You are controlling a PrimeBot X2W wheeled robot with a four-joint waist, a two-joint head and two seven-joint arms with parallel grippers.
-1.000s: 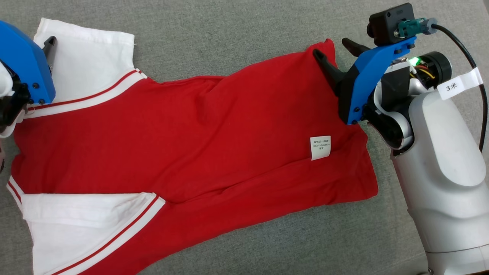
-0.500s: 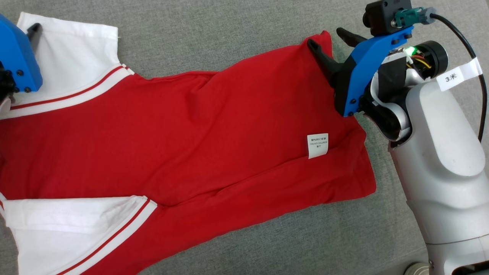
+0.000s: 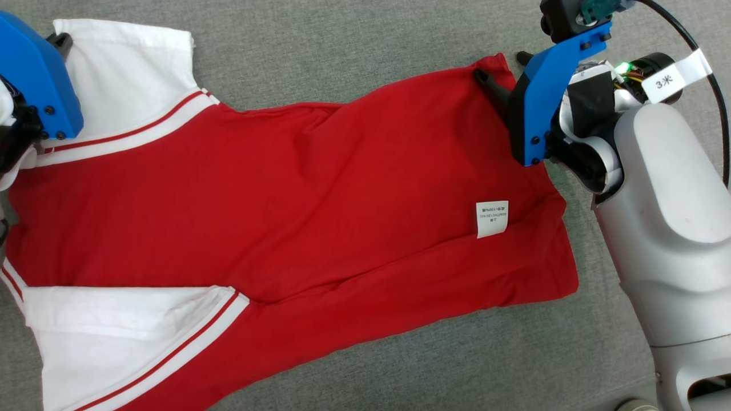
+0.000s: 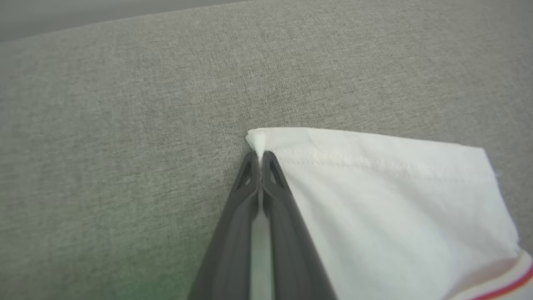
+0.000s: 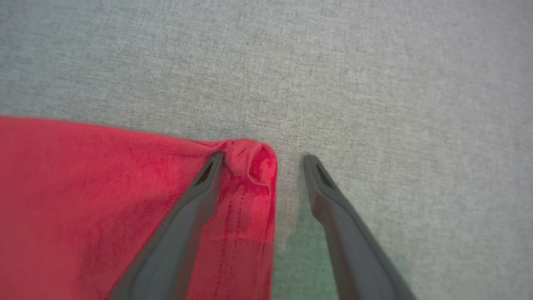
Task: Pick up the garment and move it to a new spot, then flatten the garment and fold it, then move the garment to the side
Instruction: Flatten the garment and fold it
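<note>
The garment (image 3: 297,200) is a red shirt with white sleeves, spread flat on grey cloth, a white label (image 3: 491,218) near its hem. My left gripper (image 4: 259,157) is shut on the corner of the far white sleeve (image 4: 374,196); its blue mount (image 3: 37,80) sits at the head view's upper left. My right gripper (image 5: 263,160) stands open astride the far hem corner (image 5: 250,162), one finger (image 5: 195,200) pressing on the red cloth, the other finger (image 5: 333,200) on the bare surface. In the head view the right gripper (image 3: 502,68) is at that same corner.
The grey fabric surface (image 3: 354,51) runs all around the garment. My pale right forearm (image 3: 674,228) rises along the right edge, with a black cable (image 3: 708,74) and a white tag (image 3: 674,77) near its wrist.
My left gripper has closed on the white sleeve corner. The head camera has shifted a little; the right gripper has settled lower over the hem corner, still open.
</note>
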